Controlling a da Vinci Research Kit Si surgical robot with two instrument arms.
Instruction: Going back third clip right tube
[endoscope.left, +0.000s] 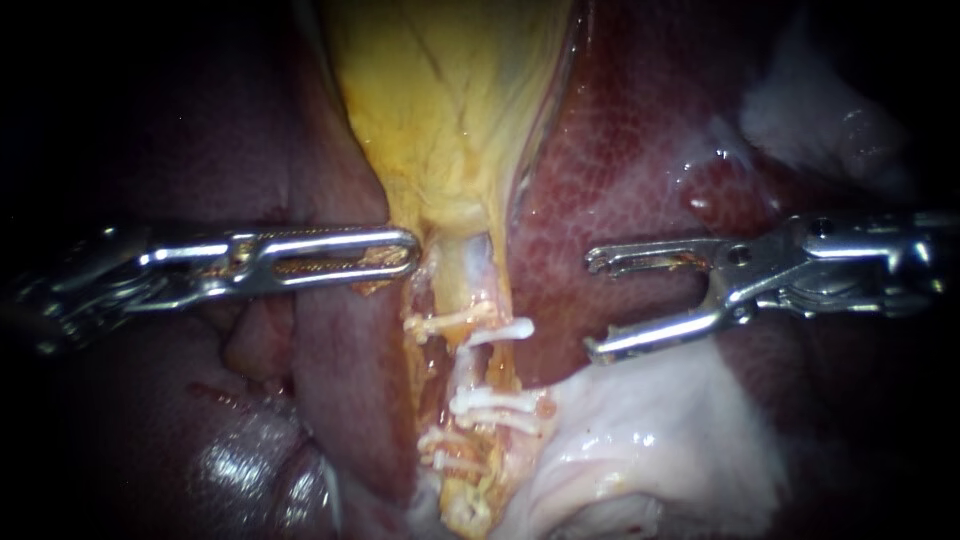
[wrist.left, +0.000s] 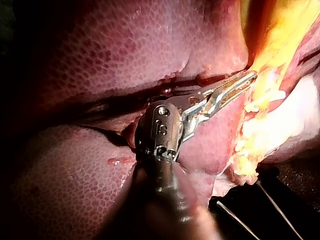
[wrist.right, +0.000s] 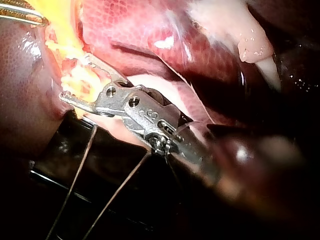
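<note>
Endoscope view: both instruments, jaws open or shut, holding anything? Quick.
Left instrument: jaws shut, holding yellowish tissue, tip beside the gallbladder.
Right instrument: jaws open, empty.

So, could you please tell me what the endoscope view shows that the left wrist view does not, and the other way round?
Only the endoscope view shows my right instrument, its jaws open and holding nothing, and the white clips across the tube below the gallbladder. Only the left wrist view shows a dark surface past the tissue's edge, with thin wires lying over it. Both show my left instrument, its tip at the gallbladder's yellow edge, and the liver around it.
</note>
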